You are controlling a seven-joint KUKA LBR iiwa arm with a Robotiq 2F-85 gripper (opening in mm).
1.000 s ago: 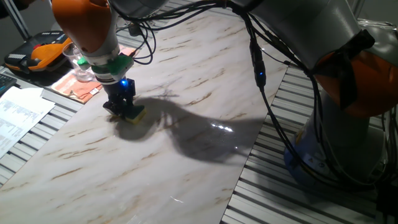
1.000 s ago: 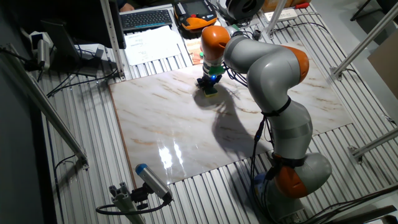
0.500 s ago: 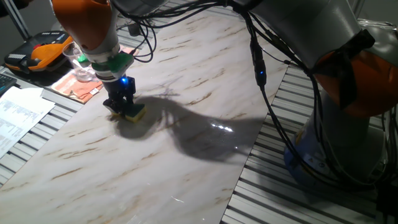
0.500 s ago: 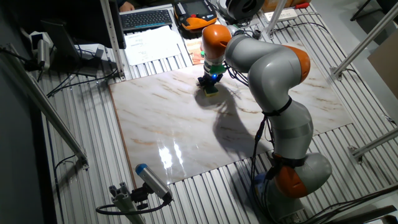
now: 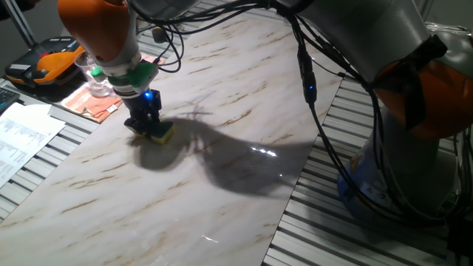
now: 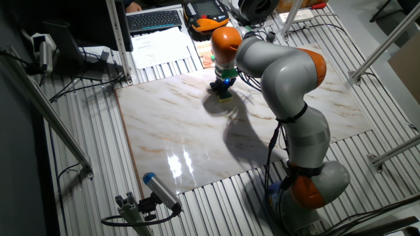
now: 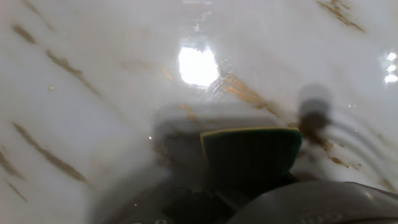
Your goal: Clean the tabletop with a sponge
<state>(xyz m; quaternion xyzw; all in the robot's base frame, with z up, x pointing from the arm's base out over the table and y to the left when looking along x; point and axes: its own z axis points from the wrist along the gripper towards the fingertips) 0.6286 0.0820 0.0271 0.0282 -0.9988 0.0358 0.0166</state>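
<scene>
The tabletop (image 5: 222, 96) is a long glossy white marble-look slab with thin brown veins; it also shows in the other fixed view (image 6: 197, 137) and fills the hand view (image 7: 93, 93). My gripper (image 5: 148, 125) is shut on the sponge (image 5: 161, 133), a small block with a dark green top and yellow foam body, and presses it on the slab near its left edge. In the other fixed view the gripper (image 6: 223, 90) holds the sponge (image 6: 225, 97) near the slab's far edge. In the hand view the sponge (image 7: 252, 152) sticks out ahead of the hand.
Grey slatted surface (image 5: 355, 229) surrounds the slab. Near its left edge lie an orange cloth (image 5: 92, 103), a clear cup (image 5: 92, 77), papers (image 5: 22, 137) and an orange-black device (image 5: 44, 63). A keyboard (image 6: 154, 19) and papers (image 6: 161, 46) sit beyond the far edge. Cables (image 5: 318, 125) hang from the arm.
The gripper with the sponge has stayed about in place over the slab. The sponge stays gripped and on the surface.
</scene>
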